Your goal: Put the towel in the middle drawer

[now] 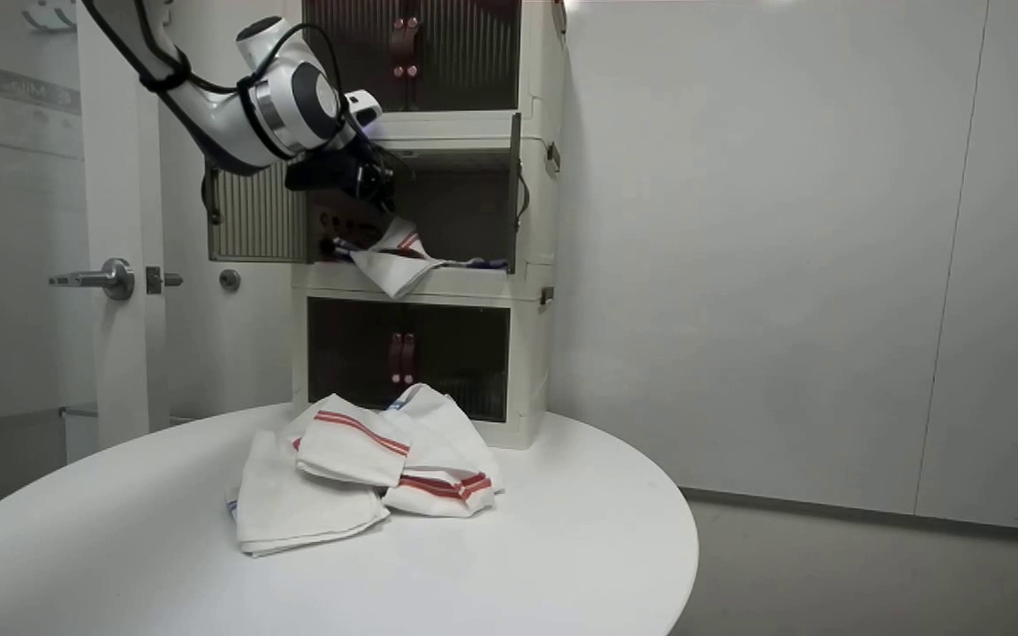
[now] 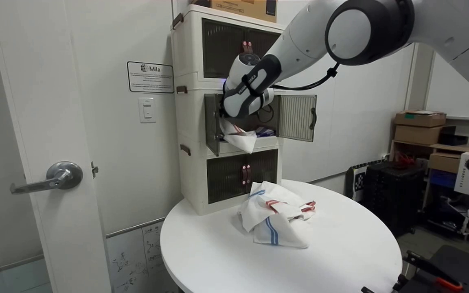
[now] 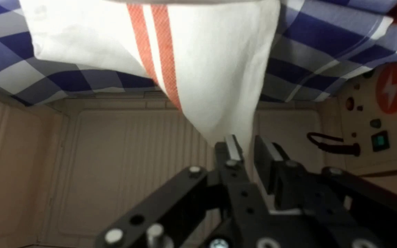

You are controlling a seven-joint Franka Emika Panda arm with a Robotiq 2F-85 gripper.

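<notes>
I have my claw (image 3: 249, 147) at the middle drawer (image 1: 465, 210), which stands with its doors (image 2: 297, 118) open, upper middle of the frame in both exterior views. My fingers (image 3: 233, 148) are slightly apart, a narrow gap showing between them, and the red-striped towel (image 3: 215, 72) rises to a thin peak right at that gap; whether the cloth touches either side I can't tell. What the next move turns on is how it lies from me: in an exterior view it falls away just below my claw, partly inside over a blue checked cloth (image 3: 322, 48), with one corner drooping outside over the front sill (image 1: 482, 281). In the wrist view its length runs from my fingers toward the top edge, widening as it goes. I judge this to be the release, late in the task. That corner would stay outside, so I'd probably need to widen, clear the peak without dragging it, then push the overhang inward across the sill.
</notes>
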